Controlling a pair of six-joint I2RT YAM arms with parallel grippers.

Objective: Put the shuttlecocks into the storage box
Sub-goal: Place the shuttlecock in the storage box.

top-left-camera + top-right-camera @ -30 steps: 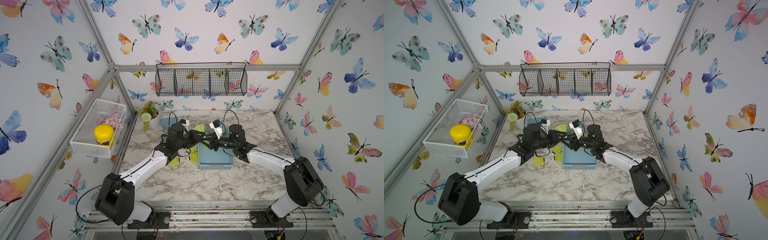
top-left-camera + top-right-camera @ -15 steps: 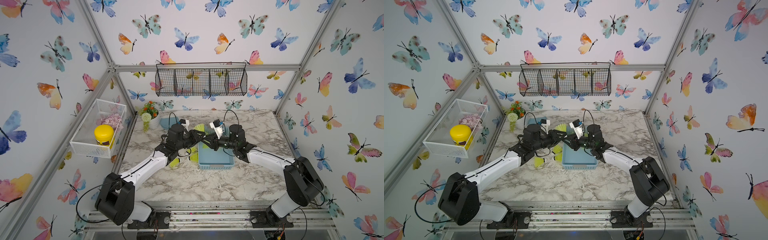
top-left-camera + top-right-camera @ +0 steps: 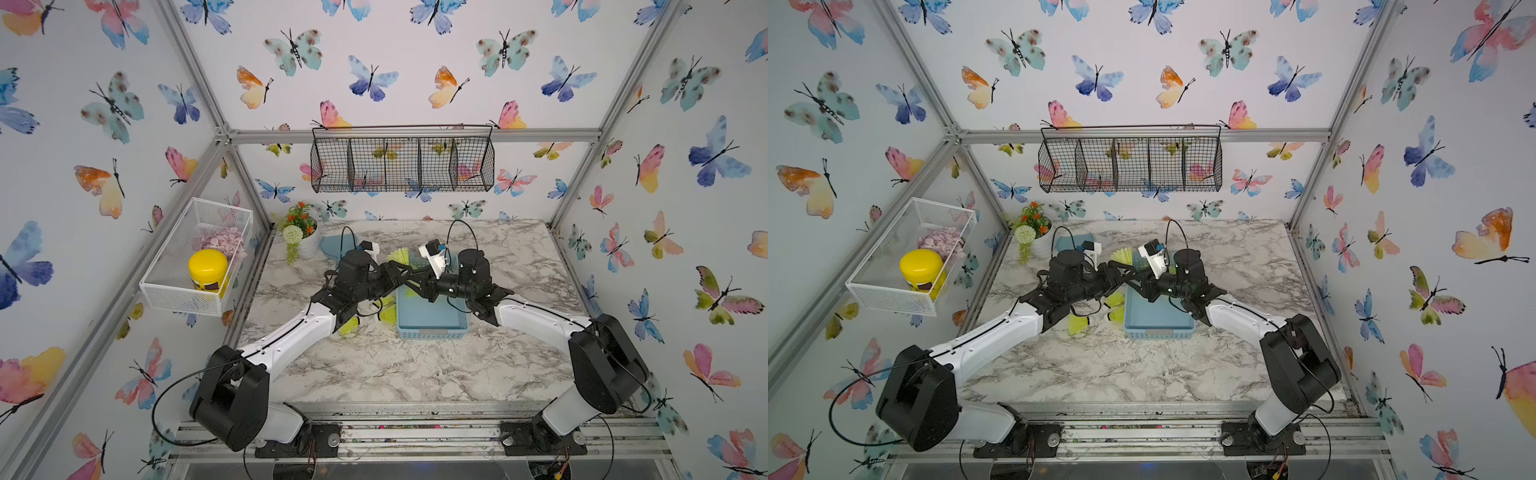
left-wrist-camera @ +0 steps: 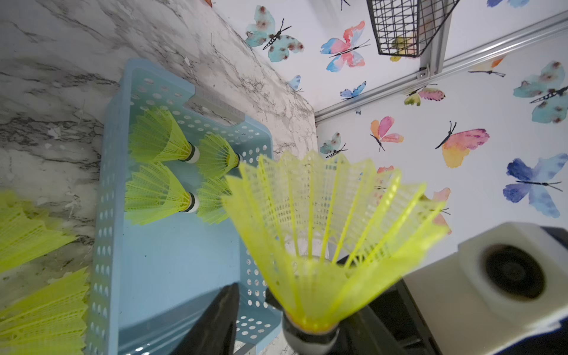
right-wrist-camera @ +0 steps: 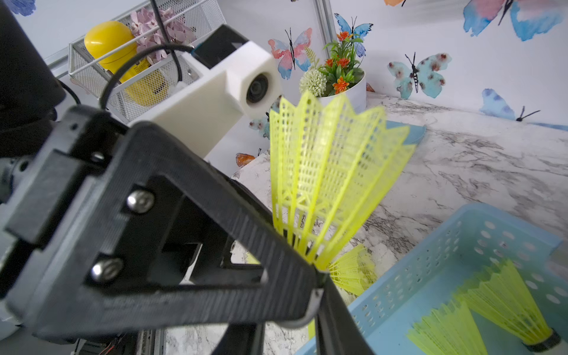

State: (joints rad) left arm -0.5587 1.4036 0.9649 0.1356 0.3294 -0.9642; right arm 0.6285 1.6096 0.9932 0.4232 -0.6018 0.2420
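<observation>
- left arm (image 3: pixel 291 336): stretched from the tabletop's front-left corner toward its middle.
- left gripper (image 3: pixel 401 275): jaws parted, one finger (image 4: pixel 215 319) clear of the shuttlecock (image 4: pixel 322 230).
- right arm (image 3: pixel 536 320): mirrored from the front-right corner.
- right gripper (image 3: pixel 413 286): tip to tip with the left gripper, clamped on the shuttlecock's base.

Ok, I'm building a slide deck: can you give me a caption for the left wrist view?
One shuttlecock looms in the foreground; behind it, four shuttlecocks lie in the storage box, two more on the marble table.
</observation>
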